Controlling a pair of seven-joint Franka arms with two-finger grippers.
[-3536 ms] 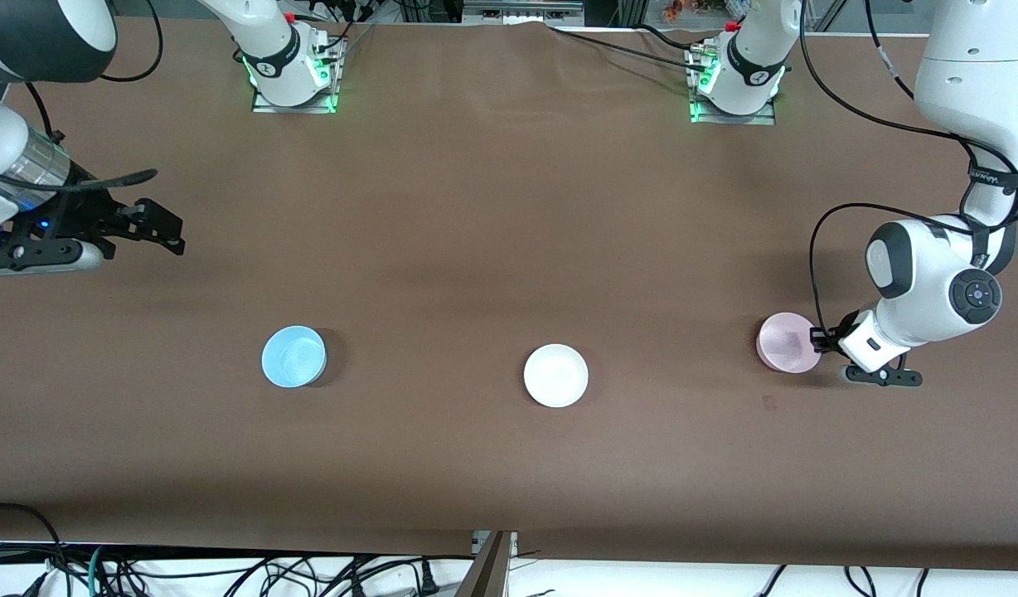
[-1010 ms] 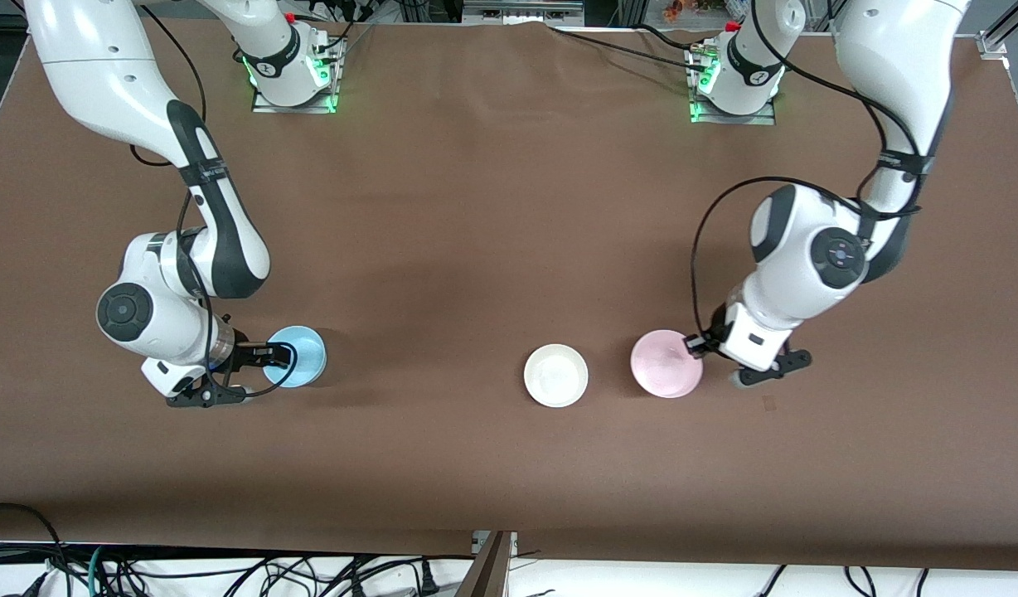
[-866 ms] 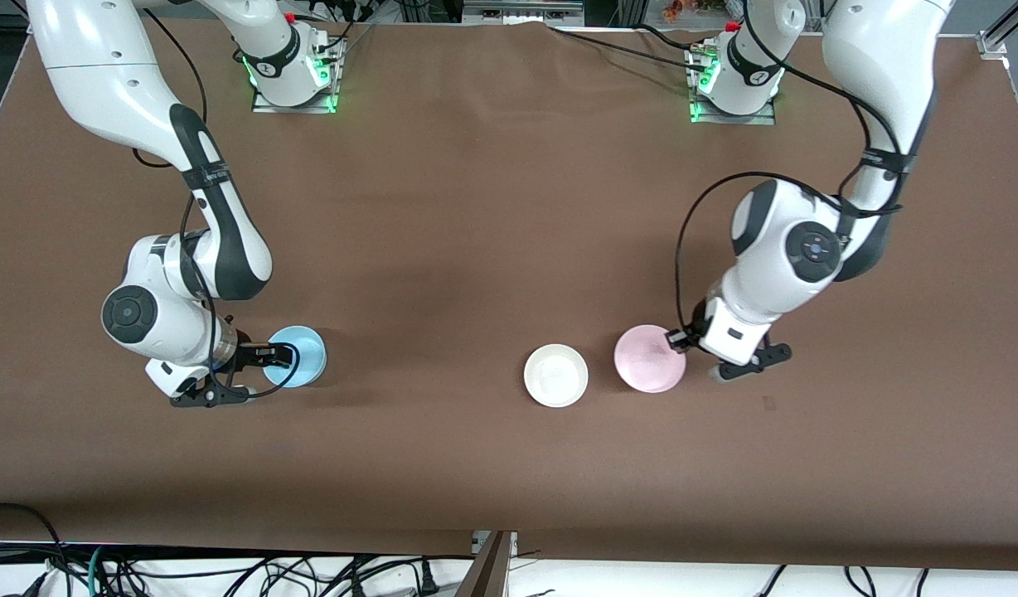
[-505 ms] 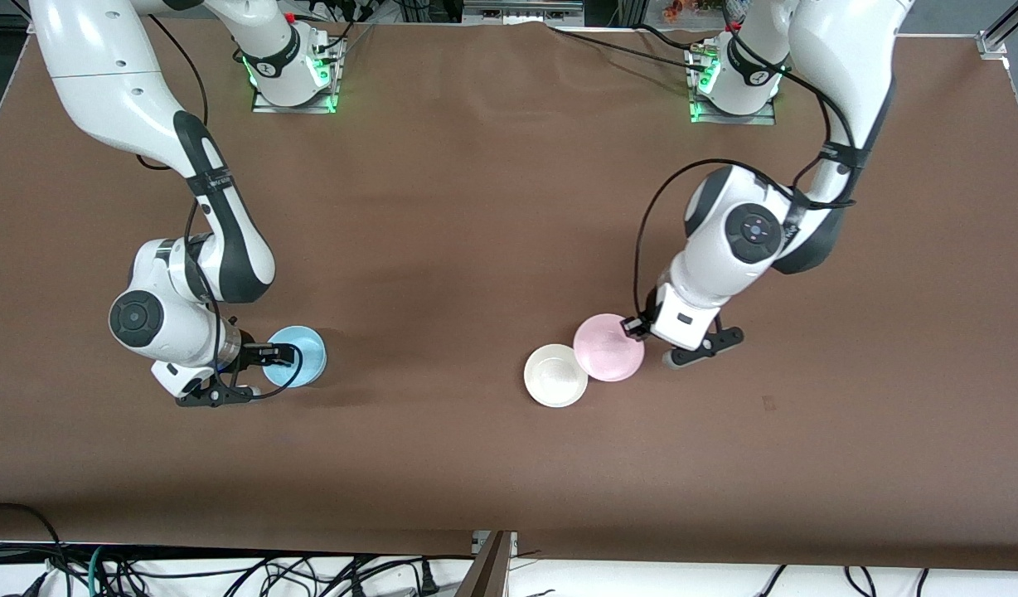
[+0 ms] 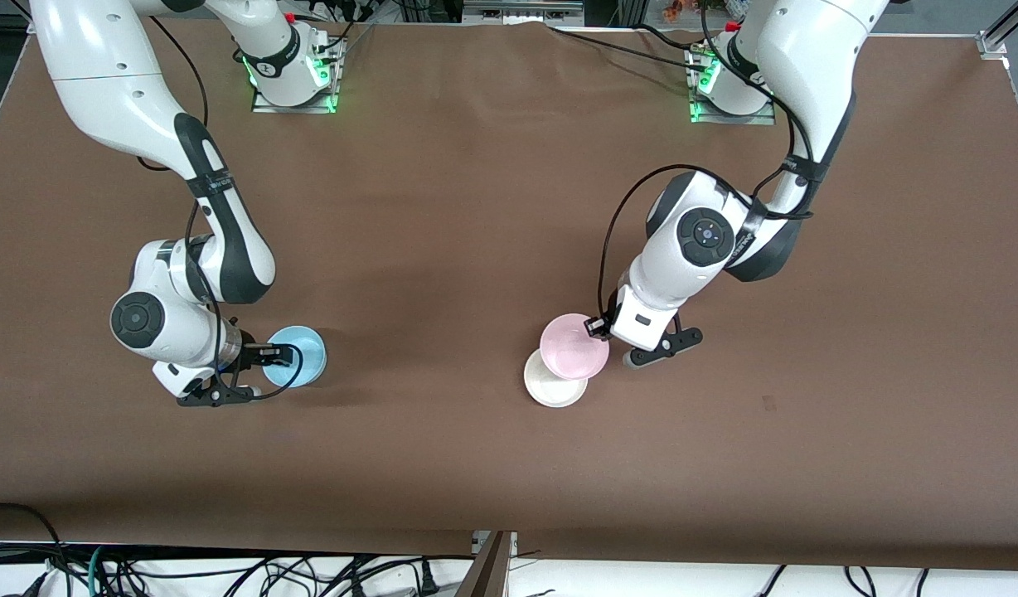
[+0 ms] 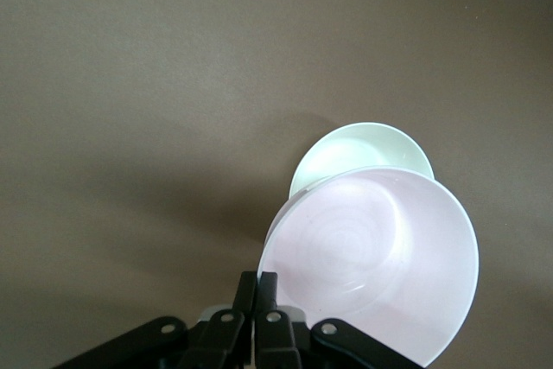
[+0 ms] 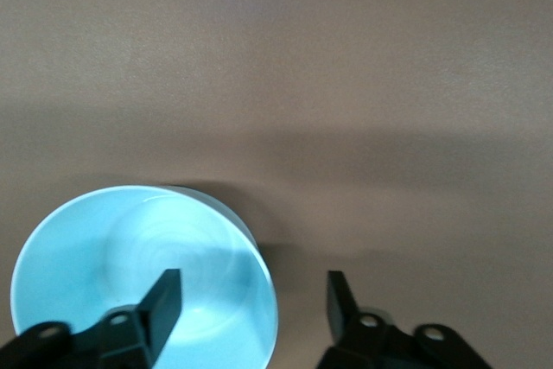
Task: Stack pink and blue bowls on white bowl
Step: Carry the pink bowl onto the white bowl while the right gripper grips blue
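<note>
Left gripper point(image 5: 596, 326) holds empty pink bowl point(image 5: 574, 346) over empty white bowl point(image 5: 550, 390).

Left gripper point(image 5: 598, 326) clamped on rim of small round pale pink bowl point(image 5: 574, 346), held in the air, partly over small round glossy white bowl point(image 5: 552, 387) at mid-table. Small round light sky-blue bowl point(image 5: 297, 356) sits on brown table point(image 5: 476, 207), well apart, toward the right arm's end. Right gripper point(image 5: 277, 356) straddles its rim, one finger point(image 7: 157, 304) inside, one outside.
</note>
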